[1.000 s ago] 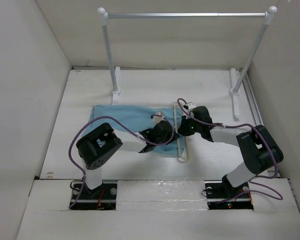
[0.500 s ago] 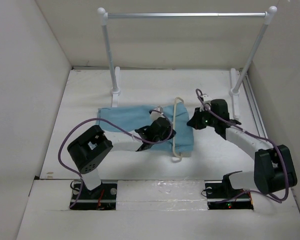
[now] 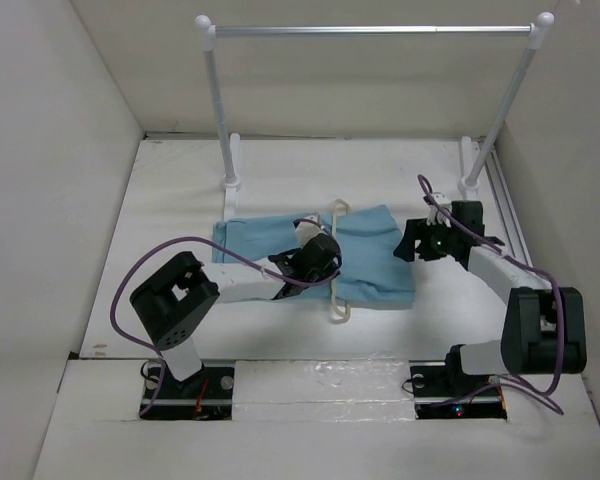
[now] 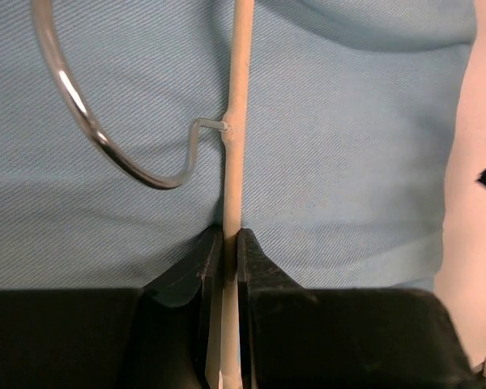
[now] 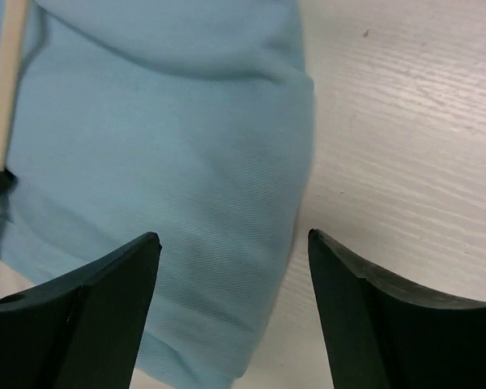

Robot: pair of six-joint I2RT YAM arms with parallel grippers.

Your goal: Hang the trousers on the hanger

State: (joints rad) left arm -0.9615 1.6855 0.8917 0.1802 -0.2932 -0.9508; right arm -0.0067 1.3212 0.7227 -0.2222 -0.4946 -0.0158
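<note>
Roughly midway: hanger gripped, trousers flat on the table

From above, you see the trousers spread on the table, with the hanger crossing them near their middle and cloth on both sides. Your left gripper sits at its bar; your right gripper is just off the cloth's right edge.

At the left wrist, the jaws are clamped on the bar, and the wire hook lies on the fabric.

At the right wrist, the jaws stand wide apart, empty. Whether cloth passes through the hanger you cannot tell; the draping looks unfinished.

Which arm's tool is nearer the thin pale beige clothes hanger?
Left. The left tool is clamped on the hanger's bar; the right tool hangs open over the sky-blue trousers' edge, clear of it.
</note>
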